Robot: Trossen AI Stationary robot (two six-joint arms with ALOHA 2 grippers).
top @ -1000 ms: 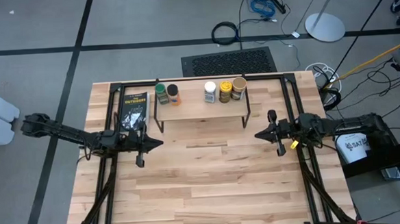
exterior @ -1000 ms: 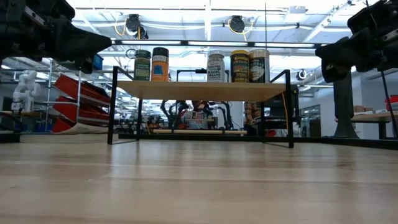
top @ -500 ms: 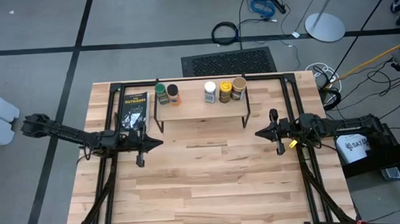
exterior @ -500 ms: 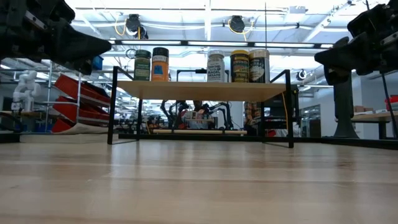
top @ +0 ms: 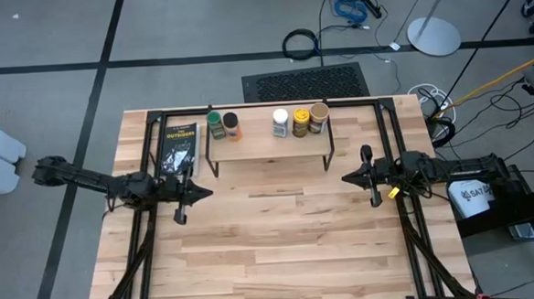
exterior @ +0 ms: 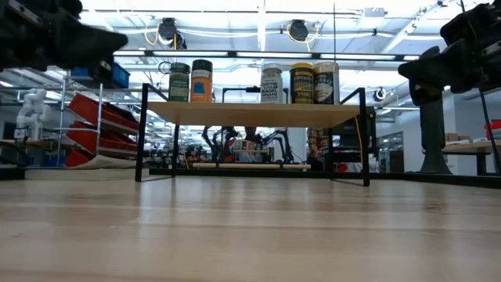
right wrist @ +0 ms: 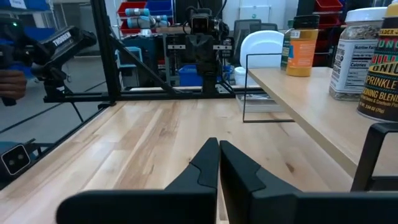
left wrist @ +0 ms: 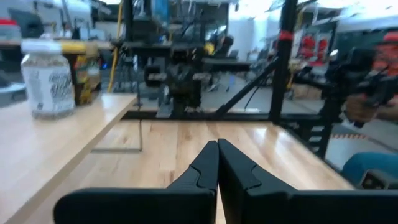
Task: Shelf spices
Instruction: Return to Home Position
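The shelf (top: 267, 146) stands at the table's far middle on its thin black legs. Five spice jars stand upright on its plank: green-lidded (top: 214, 125), dark-lidded orange (top: 232, 125), white-lidded (top: 281, 122), yellow-lidded (top: 300, 124) and tan-lidded (top: 318, 117). The low view shows them in a row, from the green jar (exterior: 179, 81) to the tan jar (exterior: 326, 82). My left gripper (top: 205, 191) hovers shut to the shelf's near left, fingers pressed together (left wrist: 217, 146). My right gripper (top: 344, 177) hovers shut to its near right (right wrist: 219, 146). Neither holds anything.
A flat black book with yellow lettering (top: 179, 147) lies left of the shelf, close to my left arm. Black frame rails (top: 143, 229) run along both sides of the table. Bare wood (top: 281, 240) spreads between the grippers and toward the near edge.
My left gripper has drawn back a little toward the table's left edge and risen slightly, staying shut. The jars and shelf have kept still.
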